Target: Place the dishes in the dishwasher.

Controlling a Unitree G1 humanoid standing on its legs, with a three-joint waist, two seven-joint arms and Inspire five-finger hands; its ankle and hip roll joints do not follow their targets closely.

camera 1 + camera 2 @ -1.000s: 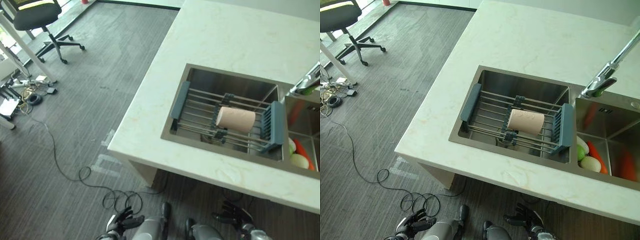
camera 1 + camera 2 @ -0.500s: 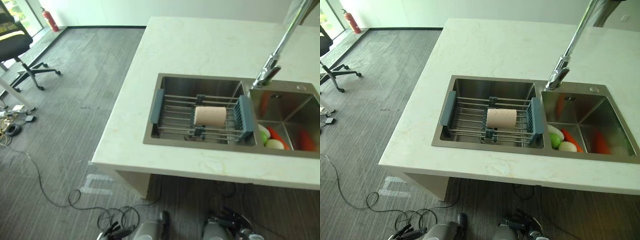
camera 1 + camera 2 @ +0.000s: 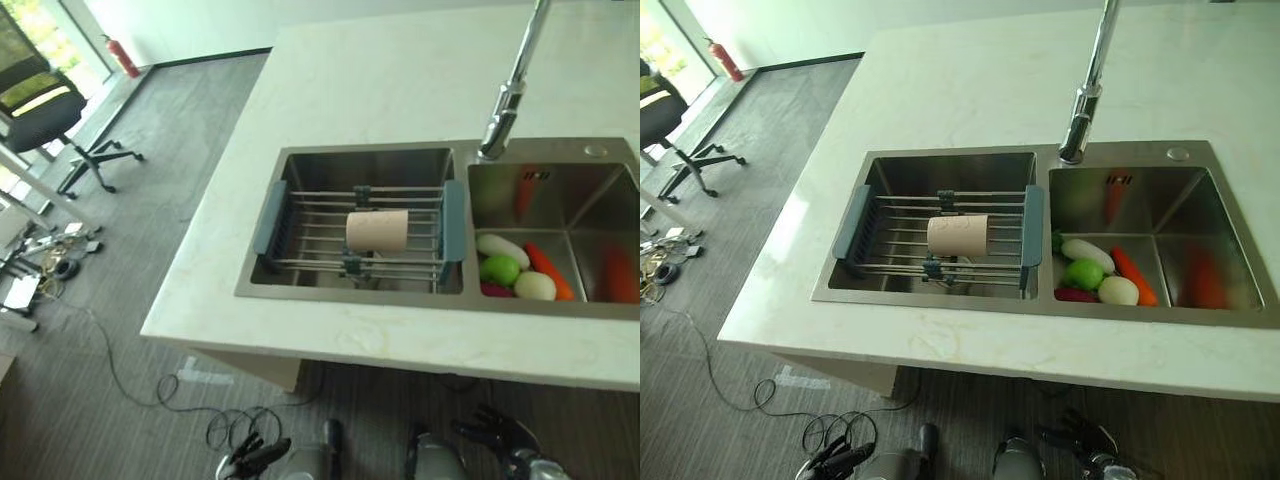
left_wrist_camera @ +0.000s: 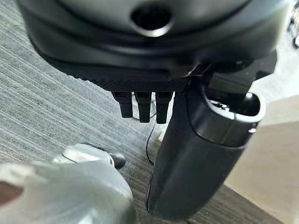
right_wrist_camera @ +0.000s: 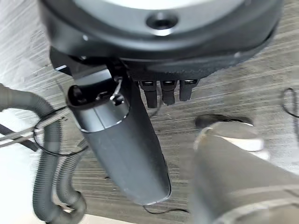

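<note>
On the sink rack (image 3: 300,228), a pink cup (image 3: 377,230) lying sideways; left robot hand (image 3: 255,458) and right robot hand (image 3: 500,433) both spread, empty.

Both arms hang low, at the bottom edge of the head views. Left hand (image 3: 255,457) at lower left: fingers straight, lying close together, pointing up and to the right, holding nothing. Right hand (image 3: 497,432) at lower right: fingers spread and relaxed, nothing in them. In the wrist views each hand's thumb (image 4: 196,154) stands out straight, with the fingers (image 5: 164,92) extended in a row beside it.
</note>
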